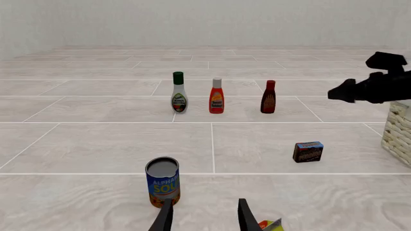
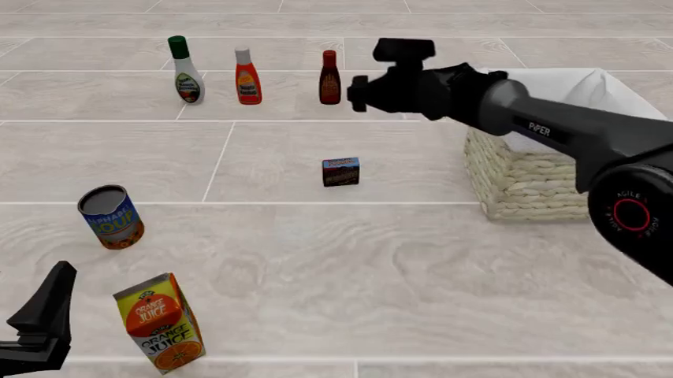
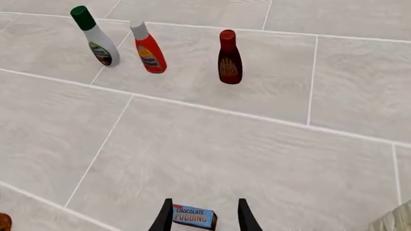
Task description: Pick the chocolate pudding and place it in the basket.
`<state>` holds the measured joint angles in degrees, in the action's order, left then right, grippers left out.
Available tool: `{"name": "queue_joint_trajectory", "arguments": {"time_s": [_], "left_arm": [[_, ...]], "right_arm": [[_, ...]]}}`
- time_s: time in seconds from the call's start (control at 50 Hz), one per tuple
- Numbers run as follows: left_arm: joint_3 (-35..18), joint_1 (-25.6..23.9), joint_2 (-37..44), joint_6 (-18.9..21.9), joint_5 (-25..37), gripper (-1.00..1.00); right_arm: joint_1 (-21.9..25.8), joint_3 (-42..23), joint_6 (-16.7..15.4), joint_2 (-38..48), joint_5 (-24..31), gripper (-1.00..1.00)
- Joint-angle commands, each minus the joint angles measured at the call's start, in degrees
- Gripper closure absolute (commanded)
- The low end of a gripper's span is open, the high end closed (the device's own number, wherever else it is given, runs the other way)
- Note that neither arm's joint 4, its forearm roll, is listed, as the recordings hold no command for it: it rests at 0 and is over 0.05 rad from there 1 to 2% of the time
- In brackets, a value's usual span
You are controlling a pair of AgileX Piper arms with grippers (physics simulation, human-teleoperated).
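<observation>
While the tiled tabletop (image 2: 315, 260) carries every item, the basket (image 2: 531, 177) sits at its right side in the front view, pale wicker with a white cloth lining over the rim. Across and above the basket's near-left corner reaches the right arm (image 2: 547, 122), dark and marked PIPER, and its right pincer (image 3: 205, 215) shows in the right wrist view with its two fingers apart; the chocolate pudding (image 2: 341, 171) appears between those finger tips in that view, though contact cannot be determined. In the front view the pudding box stands on the tabletop, left of the basket and apart from it, nearer the camera than the row of bottles. At the lower left corner of the front view is the left pincer (image 1: 204, 216), whose fingers are apart with nothing between them. An orange juice carton (image 2: 160, 321) stands tilted just beside it, and a blue-labelled can (image 2: 109, 216) stands upright farther back. Along the far side stand a white bottle with a green cap (image 2: 185, 71), an orange bottle with a white cap (image 2: 247, 77) and a dark brown bottle with a red cap (image 2: 330, 79).
</observation>
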<state>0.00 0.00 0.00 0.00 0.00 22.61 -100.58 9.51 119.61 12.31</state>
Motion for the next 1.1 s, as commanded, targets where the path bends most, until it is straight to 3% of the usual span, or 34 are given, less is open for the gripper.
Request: {"name": "queue_joint_trajectory", "arguments": {"time_s": [0.02, 0.3, 0.52, 0.58, 0.62, 0.72, 0.84, 1.1], "left_arm": [[0.0, 0.0, 0.0, 0.0, 0.0, -1.0], [0.0, 0.0, 0.0, 0.0, 0.0, -1.0], [0.0, 0.0, 0.0, 0.0, 0.0, -1.0], [0.0, 0.0, 0.0, 0.0, 0.0, -1.0], [0.0, 0.0, 0.0, 0.0, 0.0, -1.0], [0.0, 0.0, 0.0, 0.0, 0.0, -1.0], [0.0, 0.0, 0.0, 0.0, 0.0, -1.0], [0.0, 0.0, 0.0, 0.0, 0.0, -1.0]], "right_arm": [[-0.29, -8.84, 1.73, 4.13, 8.48, -1.0], [-1.97, -22.27, 4.01, 10.4, 19.82, -1.0], [-4.48, -30.91, 10.17, 15.72, 27.94, -1.0], [-4.75, -31.92, 10.14, 16.18, 28.53, -1.0], [-4.58, -33.3, 12.32, 17.19, 30.04, -1.0], [-5.28, -34.63, 13.68, 17.77, 31.17, -1.0], [-4.79, -36.72, 17.9, 19.29, 33.5, -1.0], [-5.97, -37.0, 24.6, 19.89, 35.84, -1.0]]}}
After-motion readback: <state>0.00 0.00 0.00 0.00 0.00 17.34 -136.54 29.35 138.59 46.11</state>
